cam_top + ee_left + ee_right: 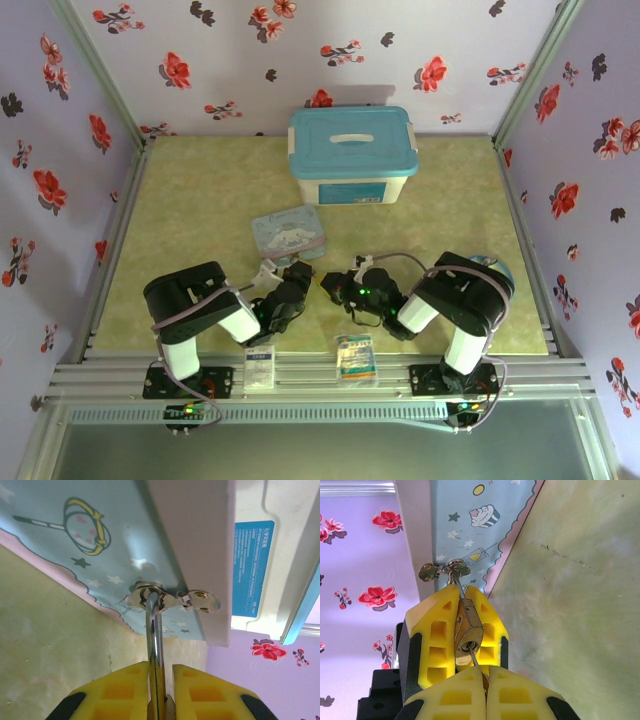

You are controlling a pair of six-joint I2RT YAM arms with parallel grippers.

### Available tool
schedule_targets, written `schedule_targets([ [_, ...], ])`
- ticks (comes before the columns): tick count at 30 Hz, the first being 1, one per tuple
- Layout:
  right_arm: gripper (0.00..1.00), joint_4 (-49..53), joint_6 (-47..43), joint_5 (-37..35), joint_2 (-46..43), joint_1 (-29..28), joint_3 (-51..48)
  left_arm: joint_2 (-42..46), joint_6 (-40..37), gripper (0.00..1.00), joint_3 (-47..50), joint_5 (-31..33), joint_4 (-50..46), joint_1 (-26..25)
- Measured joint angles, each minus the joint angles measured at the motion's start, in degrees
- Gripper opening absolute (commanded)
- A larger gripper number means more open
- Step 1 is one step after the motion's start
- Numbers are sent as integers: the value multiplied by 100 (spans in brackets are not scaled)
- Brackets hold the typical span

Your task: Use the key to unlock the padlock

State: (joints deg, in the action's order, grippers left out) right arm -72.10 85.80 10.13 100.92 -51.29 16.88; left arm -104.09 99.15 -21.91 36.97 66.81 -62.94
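Observation:
The brass padlock (469, 630) hangs by its thin silver shackle (155, 640) from the hasp (197, 600) of the cartoon tin (288, 232). My left gripper (160, 667) is shut on the padlock, its yellow fingers (437, 630) clamping the brass body from both sides. From below, my right gripper (485, 672) is shut on the small silver key (474, 656). The key's blade sits in the keyhole at the padlock's bottom face. In the top view both grippers, left (297, 275) and right (330, 285), meet just in front of the tin.
A white storage box with a blue lid (352, 155) stands behind the tin. Two flat printed packets (260, 365) (356, 358) lie by the near rail between the arm bases. A round blue object (495, 268) peeks out behind the right arm. Flowered walls enclose the green mat.

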Motion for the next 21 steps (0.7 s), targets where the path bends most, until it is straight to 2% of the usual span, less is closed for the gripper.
schedule_targets([
  [6, 0, 44, -160, -688, 90, -339, 98, -4, 2, 0, 0, 125, -61, 0],
  [13, 0, 166, -282, -938, 271, -466, 280, -153, 44, 0, -20, 343, -81, 0],
  [21, 0, 846, -643, -1150, -107, -509, 350, -225, 127, 0, -87, 332, -37, 0],
])
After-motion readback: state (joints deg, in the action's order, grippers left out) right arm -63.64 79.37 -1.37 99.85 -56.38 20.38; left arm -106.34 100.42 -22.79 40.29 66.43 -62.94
